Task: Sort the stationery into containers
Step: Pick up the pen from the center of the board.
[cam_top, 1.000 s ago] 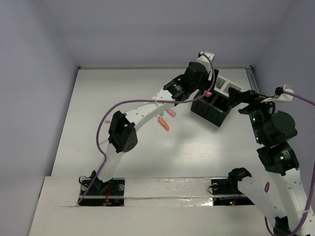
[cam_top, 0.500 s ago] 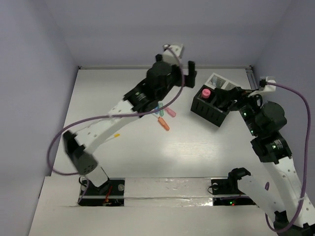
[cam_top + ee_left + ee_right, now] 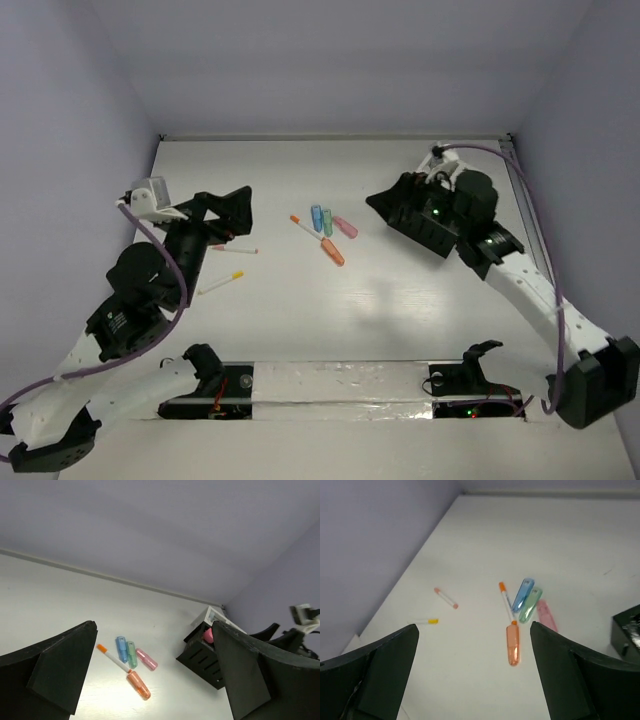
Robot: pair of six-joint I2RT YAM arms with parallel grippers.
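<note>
Several pieces of stationery lie mid-table: a white pen with an orange cap (image 3: 303, 226), a blue stub (image 3: 316, 217), a green stub (image 3: 327, 221), a pink stub (image 3: 345, 227) and an orange stub (image 3: 333, 252). The right wrist view shows the orange stub (image 3: 513, 643) and blue stub (image 3: 523, 595) between the open fingers. The black box (image 3: 432, 230) stands right of them, with a pink stub (image 3: 207, 636) upright in a compartment and the white tray (image 3: 214, 616) behind. My left gripper (image 3: 232, 210) is open and empty at the left. My right gripper (image 3: 385, 205) is open and empty over the box's left edge.
Two thin white pens lie at the left: a pink-tipped one (image 3: 235, 250) and a yellow-tipped one (image 3: 220, 283). Both also show in the right wrist view, pink-tipped (image 3: 445, 598) and yellow-tipped (image 3: 424, 622). Walls close in the table at the back and sides.
My left arm has swung from the box back to the table's left side, leaving the pink stub in the box. My right arm has reached forward over the box.
</note>
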